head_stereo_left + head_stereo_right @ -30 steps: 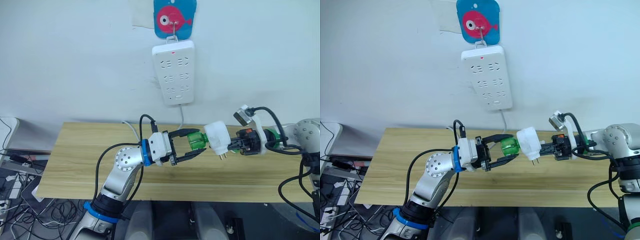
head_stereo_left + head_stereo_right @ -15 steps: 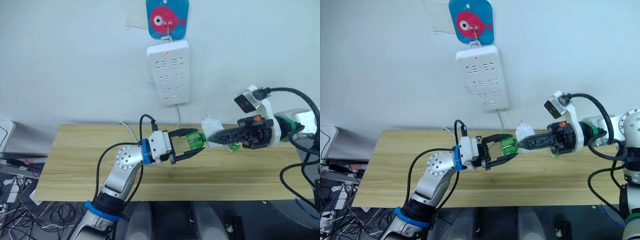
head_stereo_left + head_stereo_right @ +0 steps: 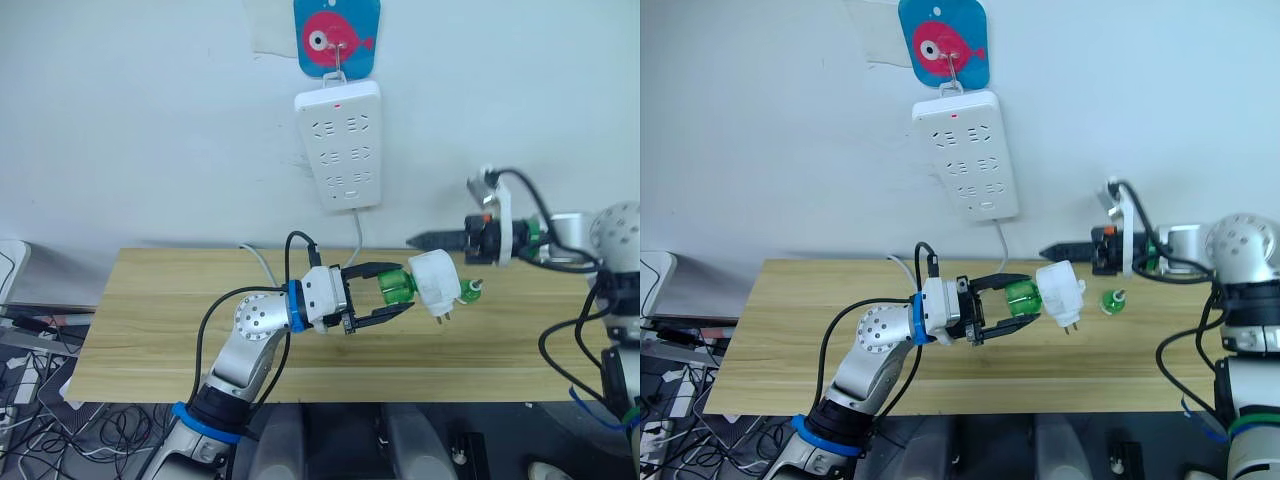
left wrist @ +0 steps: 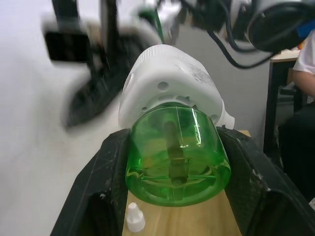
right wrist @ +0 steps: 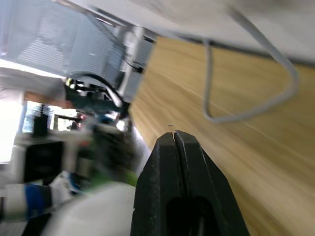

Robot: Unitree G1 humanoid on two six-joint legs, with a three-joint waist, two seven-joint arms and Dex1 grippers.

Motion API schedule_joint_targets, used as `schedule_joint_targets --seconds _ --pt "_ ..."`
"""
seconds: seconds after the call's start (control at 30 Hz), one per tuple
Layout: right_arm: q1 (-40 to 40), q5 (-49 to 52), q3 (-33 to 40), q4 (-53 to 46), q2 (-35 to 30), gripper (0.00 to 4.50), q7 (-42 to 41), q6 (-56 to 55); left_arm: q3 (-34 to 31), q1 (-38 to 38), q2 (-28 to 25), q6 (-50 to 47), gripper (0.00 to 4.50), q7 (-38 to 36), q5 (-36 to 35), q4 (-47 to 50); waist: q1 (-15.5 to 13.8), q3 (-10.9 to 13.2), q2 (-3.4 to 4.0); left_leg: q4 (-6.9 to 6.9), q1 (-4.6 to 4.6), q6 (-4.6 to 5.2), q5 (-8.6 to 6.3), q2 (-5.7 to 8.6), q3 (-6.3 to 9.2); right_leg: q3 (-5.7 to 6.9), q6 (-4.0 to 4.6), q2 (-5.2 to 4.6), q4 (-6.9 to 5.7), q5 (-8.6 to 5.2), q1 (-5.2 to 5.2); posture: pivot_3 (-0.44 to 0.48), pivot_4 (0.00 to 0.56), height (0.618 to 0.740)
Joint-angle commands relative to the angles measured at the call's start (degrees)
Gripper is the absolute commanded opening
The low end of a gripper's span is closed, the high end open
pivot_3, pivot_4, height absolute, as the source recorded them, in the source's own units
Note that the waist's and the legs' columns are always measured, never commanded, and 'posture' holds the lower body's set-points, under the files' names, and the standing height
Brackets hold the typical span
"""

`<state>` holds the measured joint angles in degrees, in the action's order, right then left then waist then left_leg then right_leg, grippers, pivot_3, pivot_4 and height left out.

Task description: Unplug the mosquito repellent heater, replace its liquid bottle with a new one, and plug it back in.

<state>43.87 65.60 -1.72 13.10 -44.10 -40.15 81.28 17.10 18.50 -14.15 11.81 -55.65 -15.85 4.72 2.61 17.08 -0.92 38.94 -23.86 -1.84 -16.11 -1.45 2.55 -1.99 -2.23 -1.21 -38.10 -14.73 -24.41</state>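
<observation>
Green liquid bottle, screwed into the mosquito repellent heater, sits clamped in the left gripper; right gripper, just beyond, is pinched closed, empty.

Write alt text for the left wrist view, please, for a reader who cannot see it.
The left gripper has its two black fingers shut on a green bottle that is attached to the white mosquito repellent heater. A small white cap lies on the wooden table below.
</observation>
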Motion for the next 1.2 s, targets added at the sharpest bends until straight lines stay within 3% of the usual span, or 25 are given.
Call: schedule_joint_targets --seconds 0.03,0.27,0.4,0.83,1.0,1.1,1.2 --pt "-2.78 0.64 1.26 -6.59 -1.09 0.03 -4.4 2.32 -0.49 0.15 0.1 0.62 2.26 0.28 -1.01 2.43 0.14 0.01 0.01 0.0 0.01 0.0 0.0 0.01 0.01 -0.03 0.0 0.0 -0.02 0.0 0.0 -0.095 0.322 0.74" --pt "-8.29 8.08 6.03 -14.62 -3.52 0.03 -5.64 11.07 -2.06 1.36 -0.44 -0.2 2.26 1.56 -0.45 0.05 0.44 0.01 0.01 0.02 0.07 0.0 0.0 0.0 0.12 -0.03 0.0 0.05 -0.06 0.0 0.04 -0.103 0.329 0.74" --pt "-8.4 19.42 6.86 -15.62 -5.03 0.03 -2.07 11.22 -1.91 1.66 -0.76 0.58 2.26 0.98 -0.2 -0.73 0.51 0.01 0.0 0.02 0.08 0.0 0.0 0.02 0.06 0.01 0.0 0.05 -0.06 0.0 0.04 -0.102 0.308 0.74" --pt "2.6 44.79 -1.1 -8.75 -8.43 0.03 15.64 3.32 0.98 -1.24 -2.02 1.42 2.26 -1.74 0.21 1.17 0.68 0.01 0.0 0.02 0.05 0.0 0.0 0.0 -0.15 0.03 0.0 0.06 -0.03 0.0 0.04 -0.118 0.296 0.74" --pt "4.54 31.73 -2.48 -8.94 -4.69 0.03 19.95 0.31 1.34 -0.77 -1.61 1.39 2.26 -1.86 -0.01 0.93 0.68 0.01 0.0 0.02 0.04 0.0 0.0 0.0 -0.18 0.01 0.0 0.05 -0.01 0.0 0.03 -0.122 0.296 0.74" --pt "3.67 20.87 -3.5 -10.5 -3.66 0.03 16.99 -1.42 1.41 -0.35 -1.23 1.1 2.26 -1.83 -0.28 1.13 0.64 0.01 0.0 0.01 0.03 0.0 0.0 -0.01 -0.17 0.02 0.0 0.05 0.0 0.0 0.02 -0.117 0.3 0.74" --pt "3.26 16.35 -2.06 -10.04 -2.27 0.03 14.91 -2.13 1.26 -0.53 -1.23 0.75 2.26 -1.64 -0.44 1.43 0.61 0.01 0.0 0.01 0.0 0.0 0.0 0.0 -0.1 0.04 0.0 0.03 0.02 0.0 0.0 -0.114 0.303 0.74"
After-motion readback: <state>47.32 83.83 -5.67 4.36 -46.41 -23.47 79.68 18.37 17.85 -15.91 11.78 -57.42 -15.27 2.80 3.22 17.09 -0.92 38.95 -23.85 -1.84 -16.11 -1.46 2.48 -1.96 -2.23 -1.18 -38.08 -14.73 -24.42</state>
